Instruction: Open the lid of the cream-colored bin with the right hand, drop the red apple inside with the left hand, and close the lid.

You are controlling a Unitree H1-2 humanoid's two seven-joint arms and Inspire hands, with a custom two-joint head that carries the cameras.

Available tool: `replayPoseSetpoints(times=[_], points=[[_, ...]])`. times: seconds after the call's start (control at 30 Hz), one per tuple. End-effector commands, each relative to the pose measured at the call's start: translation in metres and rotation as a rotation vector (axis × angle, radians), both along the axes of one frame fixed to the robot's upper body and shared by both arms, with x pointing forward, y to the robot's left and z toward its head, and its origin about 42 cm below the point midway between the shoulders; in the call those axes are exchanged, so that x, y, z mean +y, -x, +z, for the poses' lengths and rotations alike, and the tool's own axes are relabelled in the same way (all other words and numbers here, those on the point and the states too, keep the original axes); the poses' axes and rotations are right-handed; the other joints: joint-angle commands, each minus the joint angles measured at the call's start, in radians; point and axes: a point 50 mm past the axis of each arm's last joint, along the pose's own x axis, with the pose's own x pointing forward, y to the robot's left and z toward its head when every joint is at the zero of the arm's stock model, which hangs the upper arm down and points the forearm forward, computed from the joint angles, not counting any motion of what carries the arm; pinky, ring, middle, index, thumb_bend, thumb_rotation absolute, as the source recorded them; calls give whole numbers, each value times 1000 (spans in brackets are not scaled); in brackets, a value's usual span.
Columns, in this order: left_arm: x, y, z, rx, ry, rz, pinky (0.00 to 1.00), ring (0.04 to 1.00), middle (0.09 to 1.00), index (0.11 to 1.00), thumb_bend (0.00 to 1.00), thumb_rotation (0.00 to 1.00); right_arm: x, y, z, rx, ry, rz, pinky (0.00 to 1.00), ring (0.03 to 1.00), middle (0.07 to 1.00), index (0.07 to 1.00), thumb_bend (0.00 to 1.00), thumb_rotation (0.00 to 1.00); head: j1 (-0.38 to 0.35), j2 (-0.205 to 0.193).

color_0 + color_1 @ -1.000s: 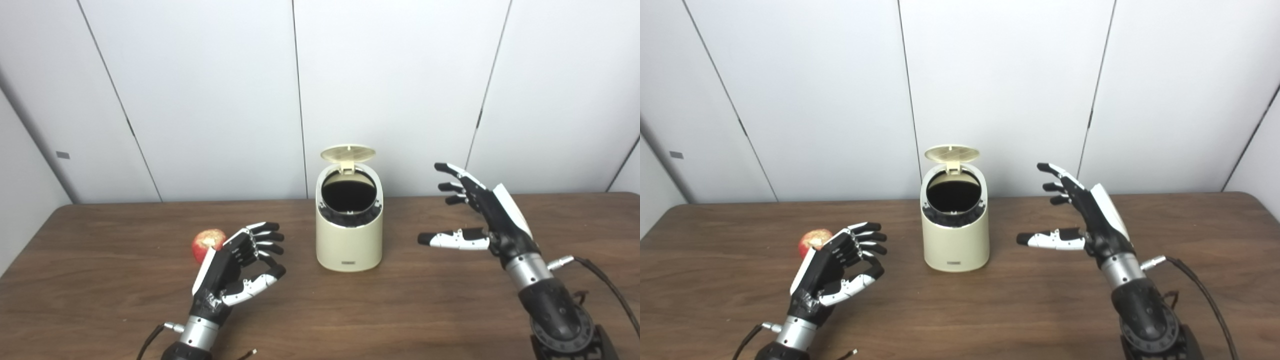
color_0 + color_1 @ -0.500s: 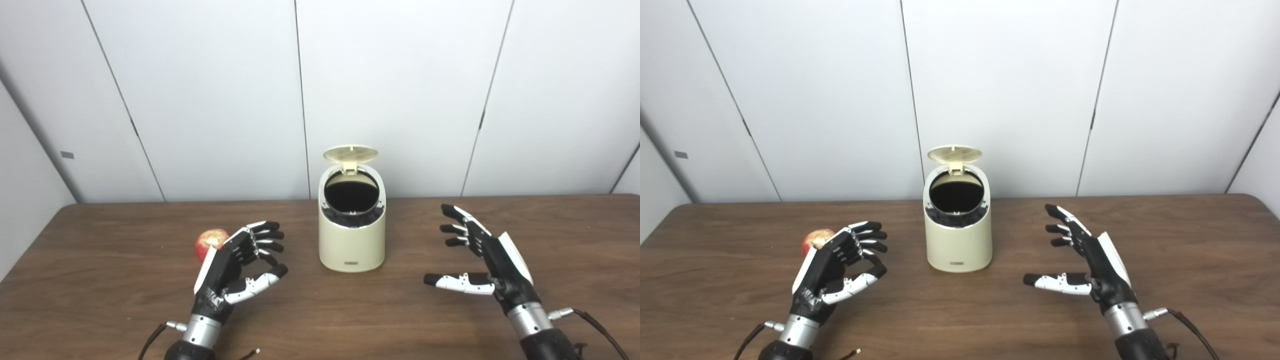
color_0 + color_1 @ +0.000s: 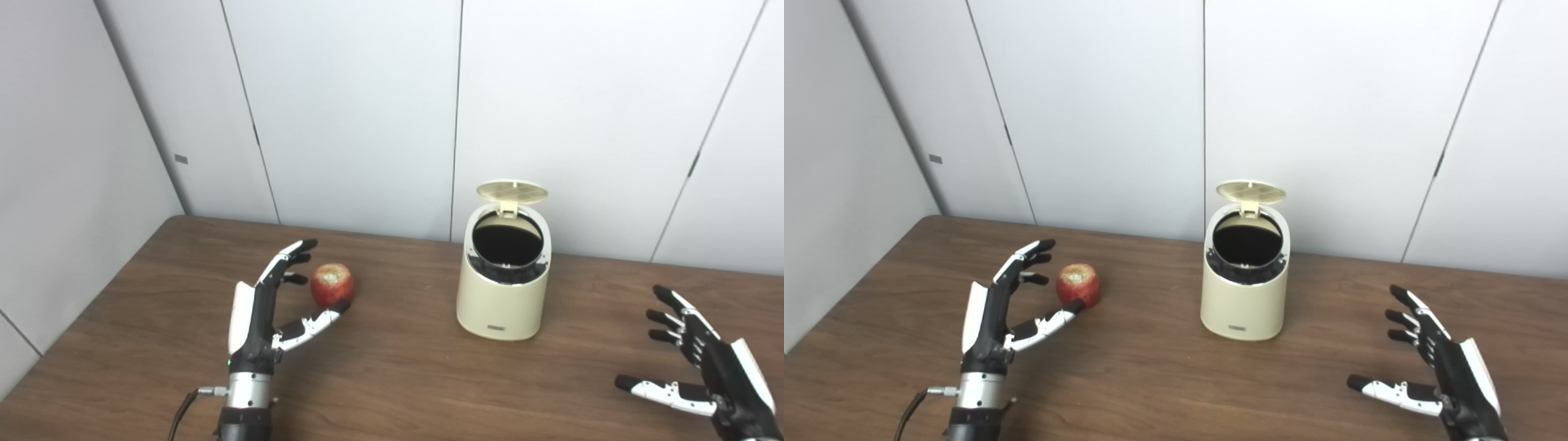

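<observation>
The cream-colored bin (image 3: pixel 503 294) stands on the brown table with its round lid (image 3: pixel 511 192) flipped up at the back, showing a dark inside. A red apple (image 3: pixel 331 285) rests on the table left of the bin. My left hand (image 3: pixel 269 306) is open just left of the apple, fingers spread behind it and the thumb tip reaching under its front; it does not hold the fruit. My right hand (image 3: pixel 1439 373) is open, low at the right near the table's front, well away from the bin.
The wooden table (image 3: pixel 392 380) runs to a grey wall at the back and a side wall on the left. A cable trails from my left wrist (image 3: pixel 184 410) near the front edge.
The camera has swung left, shifting the whole picture. My left hand opened wide and reached up beside the apple. My right hand dropped lower and back from the bin.
</observation>
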Motion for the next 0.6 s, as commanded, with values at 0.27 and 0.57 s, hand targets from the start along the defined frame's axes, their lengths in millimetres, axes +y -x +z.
replayPoseSetpoints(times=[0.27, 0.57], points=[[11, -16, 6, 8, -17, 174, 983, 987, 990, 995, 837, 282, 10, -2, 35, -34, 20, 11, 687, 814, 910, 870, 775, 9, 5, 0], [14, -36, 1, 243, -128, 187, 820, 951, 979, 997, 904, 351, 16, 7, 45, -28, 39, 4, 654, 803, 914, 874, 751, 0, -1, 3]])
